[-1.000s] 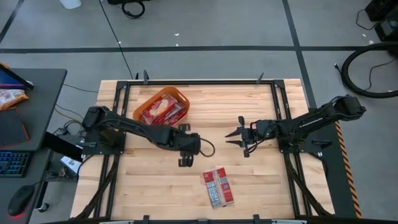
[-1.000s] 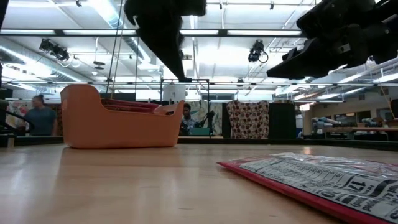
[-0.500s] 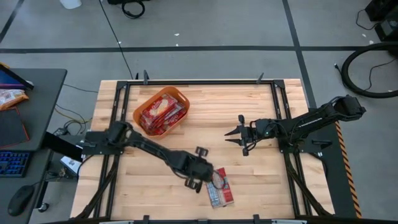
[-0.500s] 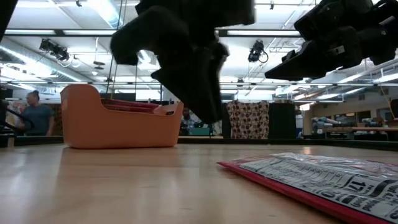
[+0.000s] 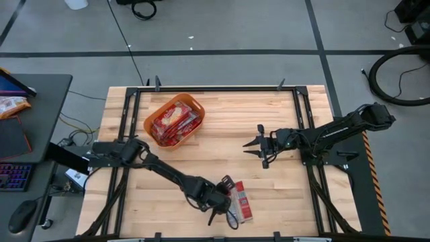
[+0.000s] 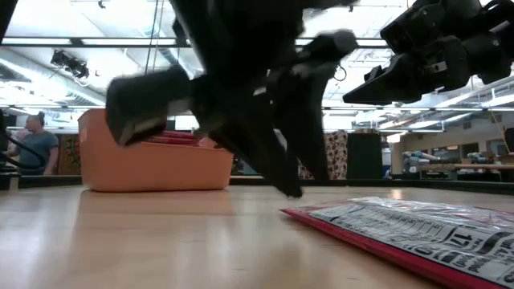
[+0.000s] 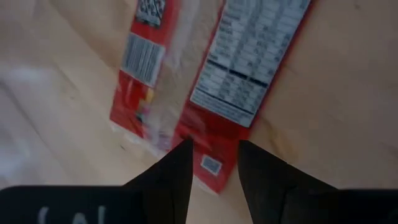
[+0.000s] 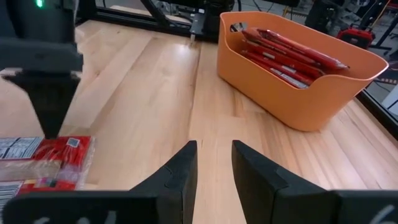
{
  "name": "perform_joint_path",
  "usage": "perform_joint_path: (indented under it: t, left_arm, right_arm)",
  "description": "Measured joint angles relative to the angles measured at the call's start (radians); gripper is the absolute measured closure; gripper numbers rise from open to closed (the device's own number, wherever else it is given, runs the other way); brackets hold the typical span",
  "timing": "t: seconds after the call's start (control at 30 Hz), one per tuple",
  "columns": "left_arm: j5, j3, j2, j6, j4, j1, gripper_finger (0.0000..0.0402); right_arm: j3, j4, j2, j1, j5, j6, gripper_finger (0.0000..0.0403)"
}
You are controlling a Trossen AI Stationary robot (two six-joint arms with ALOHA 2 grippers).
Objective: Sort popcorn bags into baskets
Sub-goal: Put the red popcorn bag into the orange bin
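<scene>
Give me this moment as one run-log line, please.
left gripper: open, over popcorn bag | right gripper: open, waiting | orange basket: holds bags

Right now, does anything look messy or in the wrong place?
One thing: a popcorn bag lies flat on the table, outside the orange basket that holds the others. The left gripper is over it, open. Nothing looks spilled or torn.
</scene>
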Motion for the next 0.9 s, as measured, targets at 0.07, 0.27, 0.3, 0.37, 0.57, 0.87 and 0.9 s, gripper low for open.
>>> perform_joint_path:
  t: [0.07, 0.27, 0.3, 0.37, 0.57, 0.87, 0.9]
  left_arm:
    - [0.007, -0.001, 0.009, 0.024, -0.016, 0.002, 0.0271]
    - [0.019, -0.001, 0.021, 0.085, 0.009, 0.003, 0.0271]
    - [0.020, -0.001, 0.023, 0.099, 0.005, 0.002, 0.0271]
    - [0.037, -0.001, 0.026, 0.120, 0.006, 0.003, 0.0271]
    - [0.040, 0.002, 0.043, 0.155, 0.013, 0.015, 0.0271]
    - [0.081, 0.002, 0.050, 0.111, -0.006, 0.039, 0.0292]
    - [0.076, 0.002, 0.050, 0.080, -0.008, 0.040, 0.0303]
  right_arm:
    - [0.000, 0.001, 0.000, 0.000, 0.000, 0.005, 0.0298]
    - [0.000, 0.006, 0.000, 0.000, 0.000, 0.016, 0.0298]
    - [0.000, 0.008, 0.000, 0.000, 0.000, 0.016, 0.0298]
    - [0.000, 0.008, 0.000, 0.000, 0.000, 0.016, 0.0298]
    - [0.000, 0.007, 0.000, 0.000, 0.000, 0.014, 0.0298]
    - [0.000, 0.007, 0.000, 0.000, -0.001, 0.016, 0.0298]
    - [0.000, 0.007, 0.000, 0.001, -0.001, 0.016, 0.0298]
